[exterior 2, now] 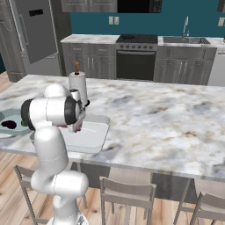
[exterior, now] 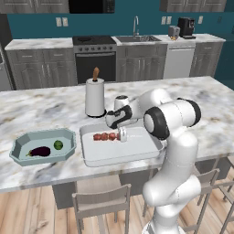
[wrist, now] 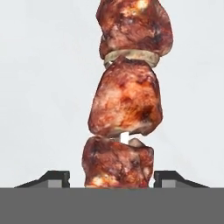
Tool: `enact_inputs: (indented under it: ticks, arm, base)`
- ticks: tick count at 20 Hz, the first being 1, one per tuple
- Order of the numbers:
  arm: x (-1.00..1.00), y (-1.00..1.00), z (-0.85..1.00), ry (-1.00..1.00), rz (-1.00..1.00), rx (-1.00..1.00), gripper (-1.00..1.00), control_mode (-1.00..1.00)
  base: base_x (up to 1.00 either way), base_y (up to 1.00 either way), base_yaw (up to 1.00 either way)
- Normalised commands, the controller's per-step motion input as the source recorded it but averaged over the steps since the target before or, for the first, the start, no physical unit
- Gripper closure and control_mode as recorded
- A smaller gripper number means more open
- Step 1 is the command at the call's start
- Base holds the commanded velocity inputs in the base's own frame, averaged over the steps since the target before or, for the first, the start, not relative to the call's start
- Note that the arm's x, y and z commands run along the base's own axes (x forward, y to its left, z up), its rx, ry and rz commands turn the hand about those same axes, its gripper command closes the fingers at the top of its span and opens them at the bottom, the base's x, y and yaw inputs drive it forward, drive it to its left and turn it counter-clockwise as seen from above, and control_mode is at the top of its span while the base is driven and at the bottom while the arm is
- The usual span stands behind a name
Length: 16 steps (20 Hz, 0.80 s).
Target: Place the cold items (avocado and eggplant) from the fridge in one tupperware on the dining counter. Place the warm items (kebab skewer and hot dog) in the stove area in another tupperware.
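A kebab skewer (exterior: 104, 136) with dark red meat chunks lies in the white tupperware (exterior: 123, 153) on the dining counter. My gripper (exterior: 122, 135) hovers low over the skewer's right end. In the hand view the kebab skewer (wrist: 124, 100) runs straight up from between my fingertips (wrist: 57, 177), and the gripper (wrist: 112, 178) stands open, its jaws slightly wider than the meat. To the left, a teal tupperware (exterior: 18, 157) holds the dark purple eggplant (exterior: 40, 151) and the green avocado (exterior: 58, 145). The hot dog is out of view.
A paper towel roll (exterior: 95, 98) stands just behind the white tupperware. Stools (exterior: 100, 201) line the counter's near edge. The stove (exterior: 94, 40) and sink sit along the back wall, and the fridge (exterior 2: 35, 30) is at far left.
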Motion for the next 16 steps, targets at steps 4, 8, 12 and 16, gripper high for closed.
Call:
enact_inputs:
  ticks: [4,8,12,16]
  arm:
    - [-0.65,0.00,0.34,-0.09,-0.02,-0.01,-1.00,-1.00]
    - [-0.73,0.00,0.89,-0.16,-0.13,0.00,-1.00,-1.00]
    - [-0.77,-0.05,0.97,-0.13,-0.32,0.00,-1.00,-1.00]
    - [-0.89,-0.03,0.49,-0.08,-0.64,0.06,-1.00,-1.00]
  base:
    - [0.00,0.00,0.00]
    - [0.00,0.00,0.00]
    - [0.00,0.00,0.00]
    - [0.00,0.00,0.00]
